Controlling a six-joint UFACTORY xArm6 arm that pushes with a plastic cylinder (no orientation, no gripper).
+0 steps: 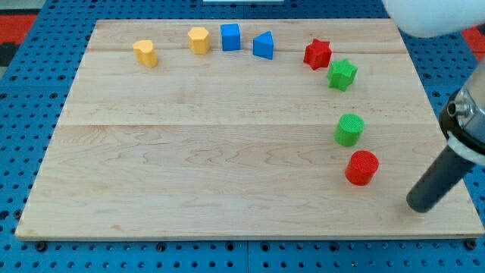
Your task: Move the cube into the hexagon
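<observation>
**Blue cube beside yellow hexagon, tip far off**

Blue plastic cube (230,36): table's top edge, just right of yellow plastic hexagon block (198,39), apart. My tip (419,206): near bottom-right corner, right of red cylinder (361,167), touching nothing. No gripper fitted.

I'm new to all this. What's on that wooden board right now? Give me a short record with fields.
surface: wooden board
my tip, view's lower right, right of the red cylinder, not touching it
blue cube, near the view's top
yellow hexagon, just left of the cube, narrow gap
other blocks: yellow heart, blue triangle, red star, green star, green cylinder
task state: cube not yet against hexagon
</observation>
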